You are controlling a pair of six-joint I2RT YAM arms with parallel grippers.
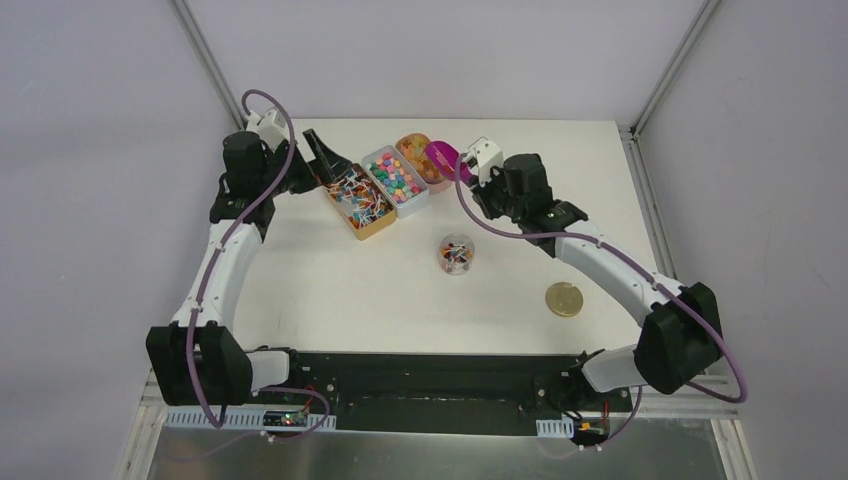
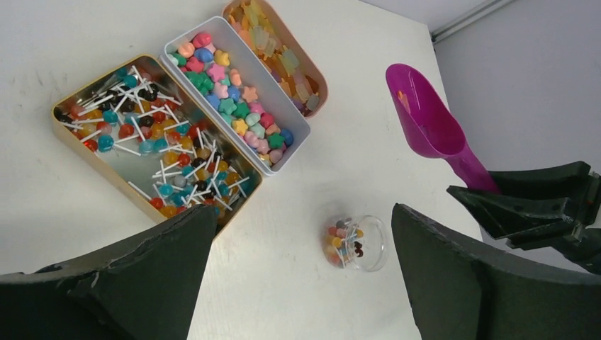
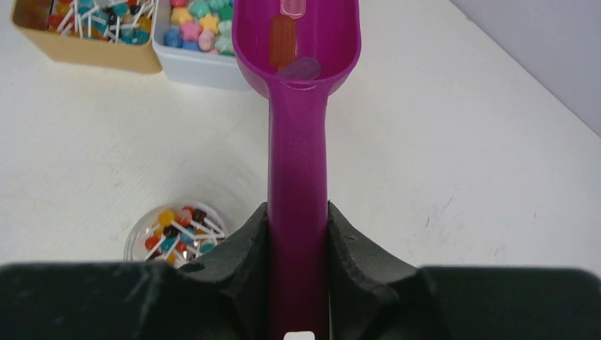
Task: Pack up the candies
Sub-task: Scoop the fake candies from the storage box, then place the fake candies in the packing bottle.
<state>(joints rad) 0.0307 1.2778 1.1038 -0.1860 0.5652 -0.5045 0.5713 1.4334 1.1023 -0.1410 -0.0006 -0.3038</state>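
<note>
The candies (image 2: 145, 134) are tiny ball sweets on white sticks in mixed red, blue and orange, heaped in a gold tin (image 1: 377, 225). They also show in the right wrist view (image 3: 99, 18). A small clear jar (image 1: 456, 254) on the table holds some of them; it also shows in the left wrist view (image 2: 356, 243) and the right wrist view (image 3: 177, 230). My left gripper (image 1: 330, 162) is open and empty above the tin's far end; in its own view (image 2: 303, 212) the jar lies between the fingers, far below. My right gripper (image 3: 298, 219) is shut on a magenta scoop (image 3: 298, 134) with a few gummies in its bowl.
A white tin (image 1: 396, 181) of shaped coloured sweets stands beside the gold tin. A peach oval tin (image 1: 417, 157) of gummies lies behind it, with the scoop (image 1: 443, 158) over it. A gold round lid (image 1: 564, 299) lies at the front right.
</note>
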